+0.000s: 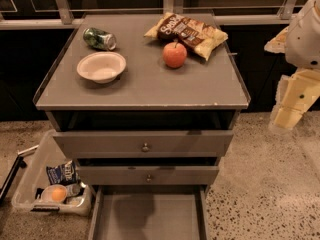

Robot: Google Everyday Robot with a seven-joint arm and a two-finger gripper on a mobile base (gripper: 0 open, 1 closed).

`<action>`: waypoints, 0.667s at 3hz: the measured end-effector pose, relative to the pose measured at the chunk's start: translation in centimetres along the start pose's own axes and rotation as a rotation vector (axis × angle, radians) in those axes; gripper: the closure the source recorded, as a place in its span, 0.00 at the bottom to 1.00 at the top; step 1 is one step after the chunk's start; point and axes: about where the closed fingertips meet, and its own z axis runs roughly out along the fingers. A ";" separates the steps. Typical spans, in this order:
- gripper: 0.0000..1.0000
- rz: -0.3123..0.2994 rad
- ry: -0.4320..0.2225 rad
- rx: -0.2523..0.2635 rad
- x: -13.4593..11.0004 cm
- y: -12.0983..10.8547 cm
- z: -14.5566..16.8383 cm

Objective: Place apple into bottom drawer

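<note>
**Apple on the cabinet top, bottom drawer open below**

The round red-orange apple [174, 54] with a short dark stem sits upright on the flat grey top of the drawer cabinet [150, 89], toward the back right. It touches or just meets the front edge of a crinkled brown-and-yellow snack bag [192, 33] lying behind it.

The bottom drawer [149, 218], a shallow grey tray with thin side walls, stands open at the cabinet's foot, its floor bare. Above it are two grey drawer fronts with small round metal knobs, the upper [145, 144] out a little further than the lower [148, 175].

The robot's white rounded arm [306, 34] hangs at the right edge, off the cabinet. Its cream-coloured gripper [291, 101] points downward, well apart from the apple and holding nothing visible; how wide it stands I cannot tell.

Left of the apple lie a white bowl [101, 66] and a tipped green can [99, 38]. On the speckled floor [260, 184], a clear plastic bin [27, 184] holds packets and a pale-orange round item [58, 193].
</note>
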 end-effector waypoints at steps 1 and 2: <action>0.00 0.000 0.000 0.000 0.0 0.0 0.0; 0.00 -0.015 -0.041 0.017 -2.4 -1.1 -0.2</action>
